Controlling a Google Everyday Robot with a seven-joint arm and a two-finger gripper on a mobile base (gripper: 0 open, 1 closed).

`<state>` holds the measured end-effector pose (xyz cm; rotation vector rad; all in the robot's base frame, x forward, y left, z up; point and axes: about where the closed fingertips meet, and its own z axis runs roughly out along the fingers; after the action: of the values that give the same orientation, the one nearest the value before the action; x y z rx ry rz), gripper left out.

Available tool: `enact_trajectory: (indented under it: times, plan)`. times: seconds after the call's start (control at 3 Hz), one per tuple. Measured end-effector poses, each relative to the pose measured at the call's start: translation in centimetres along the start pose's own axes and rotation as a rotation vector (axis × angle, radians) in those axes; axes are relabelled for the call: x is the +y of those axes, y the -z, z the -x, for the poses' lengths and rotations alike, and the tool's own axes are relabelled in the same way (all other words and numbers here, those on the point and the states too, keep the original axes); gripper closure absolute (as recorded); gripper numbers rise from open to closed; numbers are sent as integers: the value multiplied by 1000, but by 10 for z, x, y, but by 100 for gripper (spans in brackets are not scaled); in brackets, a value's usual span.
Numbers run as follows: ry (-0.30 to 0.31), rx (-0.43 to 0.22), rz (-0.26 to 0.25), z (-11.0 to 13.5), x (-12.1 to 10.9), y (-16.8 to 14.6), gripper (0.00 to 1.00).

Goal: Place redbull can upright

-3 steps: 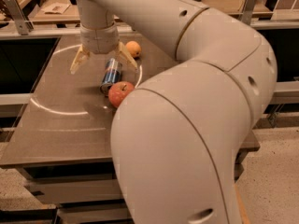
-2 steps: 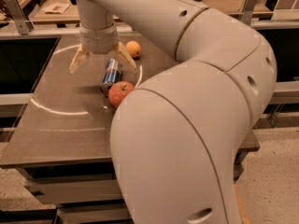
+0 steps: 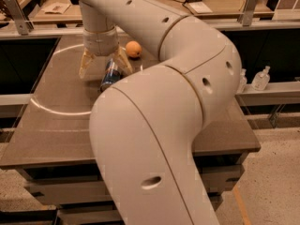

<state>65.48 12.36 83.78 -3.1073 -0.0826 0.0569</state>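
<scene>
The tool [image 3: 105, 64] hangs spread wide over the redbull can [image 3: 110, 74] lying on the worktop [image 3: 56, 107], so the grasp seems next: lower and close across the can's body.

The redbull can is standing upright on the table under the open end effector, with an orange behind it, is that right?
Not quite. The camera view shows the redbull can is not upright; it lies on its side on the table, under the open end effector, with the orange behind it.
</scene>
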Motion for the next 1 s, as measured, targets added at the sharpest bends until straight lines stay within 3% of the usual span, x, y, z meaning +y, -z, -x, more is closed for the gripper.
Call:
enact_trajectory:
  times: [0.33,0.67,1.0]
  plan:
    - [-22,-23,-1,-12,17,-10,50]
    - [-25,-27,1,-14,20,-7,72]
    - [-25,-26,1,-14,20,-6,85]
